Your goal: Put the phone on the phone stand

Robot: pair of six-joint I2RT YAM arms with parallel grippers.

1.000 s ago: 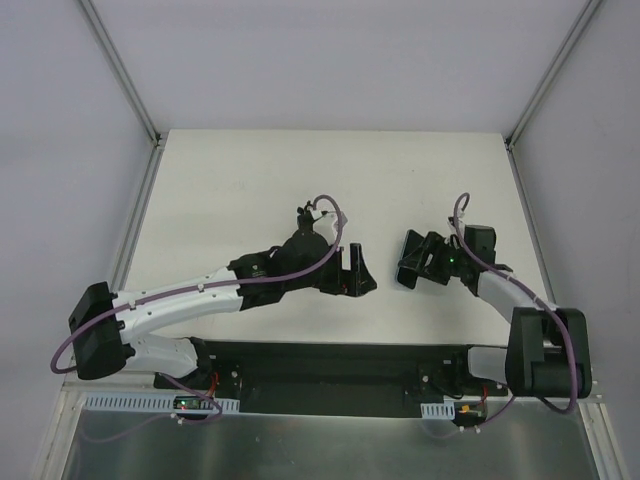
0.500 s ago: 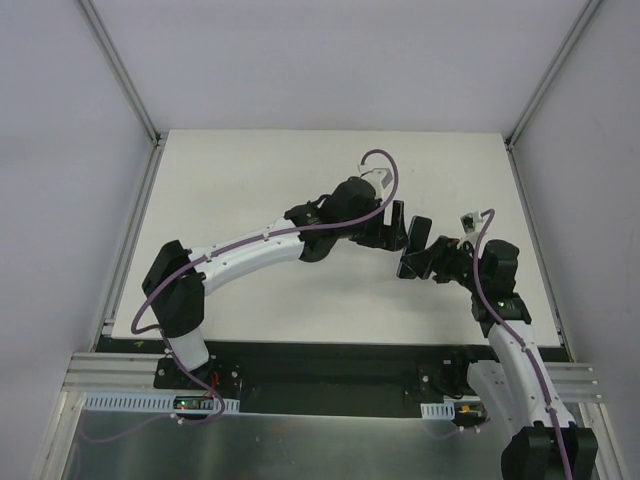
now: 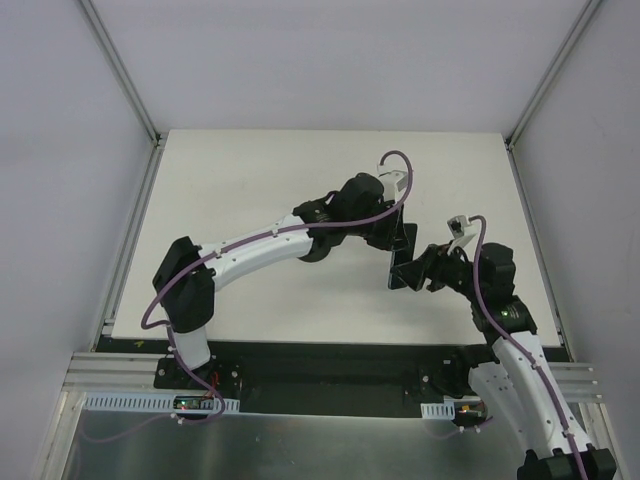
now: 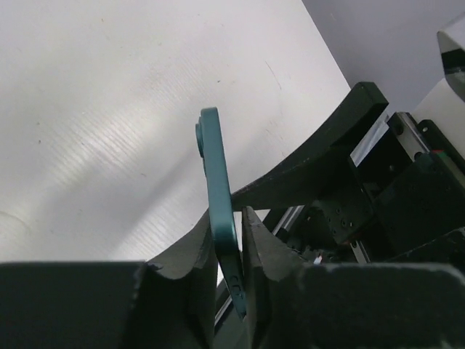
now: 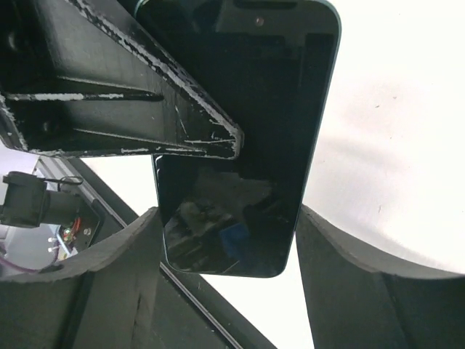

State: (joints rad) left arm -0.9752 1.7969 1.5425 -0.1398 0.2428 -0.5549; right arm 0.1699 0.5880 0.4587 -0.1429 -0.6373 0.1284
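The phone (image 3: 403, 262) hangs above the white table between both arms, dark glossy face toward the right wrist camera. My left gripper (image 3: 400, 238) comes from above and is shut on its flat faces; the left wrist view shows the phone (image 4: 216, 174) edge-on as a thin teal strip pinched between the left gripper (image 4: 229, 218) fingers. My right gripper (image 3: 420, 272) holds the phone's lower end across its width, and in the right wrist view the phone (image 5: 240, 218) sits between the right gripper (image 5: 229, 211) fingers, both touching its side edges. The phone stand is out of view.
The white table (image 3: 250, 180) stretches left and behind the arms. Metal frame rails (image 3: 130, 240) run along its left and right sides. A black mounting plate (image 3: 330, 360) lies at the near edge between the arm bases.
The left arm swung right to the phone, and its fingers closed onto the phone's faces. The right arm rose and turned, still holding the phone.
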